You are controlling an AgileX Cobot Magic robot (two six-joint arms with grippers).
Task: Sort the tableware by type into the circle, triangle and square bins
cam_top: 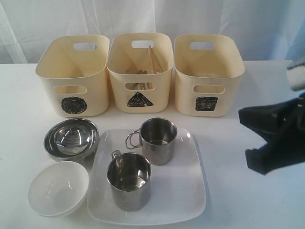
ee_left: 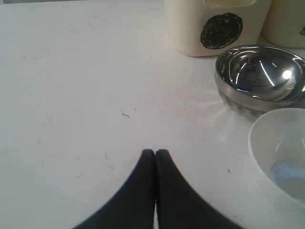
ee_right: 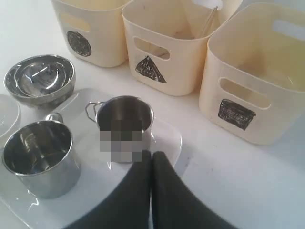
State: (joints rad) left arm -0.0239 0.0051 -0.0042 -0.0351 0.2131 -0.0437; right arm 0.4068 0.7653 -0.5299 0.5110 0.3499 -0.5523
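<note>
The tableware (cam_top: 167, 176) is clustered in front of the three bins on the white table (cam_top: 248, 200). Two steel handled mugs, the rear mug (cam_top: 158, 140) and the front mug (cam_top: 129, 181), stand upright on the large white square plate (cam_top: 188, 202). The steel bowl (cam_top: 71, 139) sits just beside the plate's left edge, with the small white bowl (cam_top: 58, 187) in front of it. Wooden chopsticks (cam_top: 151, 59) lean inside the triangle bin (cam_top: 162, 95). I can't make out any cutlery there. The circle bin (cam_top: 90, 102) and the square bin (cam_top: 186, 102) show nothing I can identify.

Both grippers are empty with their fingers pressed together. The left gripper (ee_left: 155, 152) hangs over bare table near the steel bowl, and the right gripper (ee_right: 151, 155) is well to the right of the rear mug.

I expect the mugs to be light, rigid and slick. I'd pinch one across the rim wall with a finger inside, since the folding wire handle looks likely to swivel. The steel bowl is polished and rounded, so a rim pinch is the only sensible hold. The white bowl and the plate look breakable, and the plate lies flat and wide — awkward. I'd clear the mugs off it, then take it by an upturned edge, which will tend to tip it. Either gripper must open before anything is grasped.
</note>
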